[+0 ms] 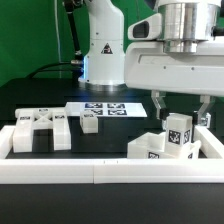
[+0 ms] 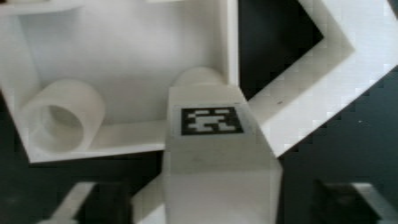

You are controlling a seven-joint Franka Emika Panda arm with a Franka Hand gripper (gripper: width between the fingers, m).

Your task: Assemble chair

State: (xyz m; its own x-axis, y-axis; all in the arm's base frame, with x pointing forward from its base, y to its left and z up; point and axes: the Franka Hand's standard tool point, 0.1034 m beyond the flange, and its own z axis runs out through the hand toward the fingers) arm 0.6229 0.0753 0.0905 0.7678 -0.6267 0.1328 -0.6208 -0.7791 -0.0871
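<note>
Wrist view, bar (image 2: 214, 150) between parted fingers (image 2: 347, 203)

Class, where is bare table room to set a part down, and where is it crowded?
Bare table lies between the small cube and the stacked parts under the gripper. Crowded: those stacked parts, and the flat parts at the exterior view's left.
</note>
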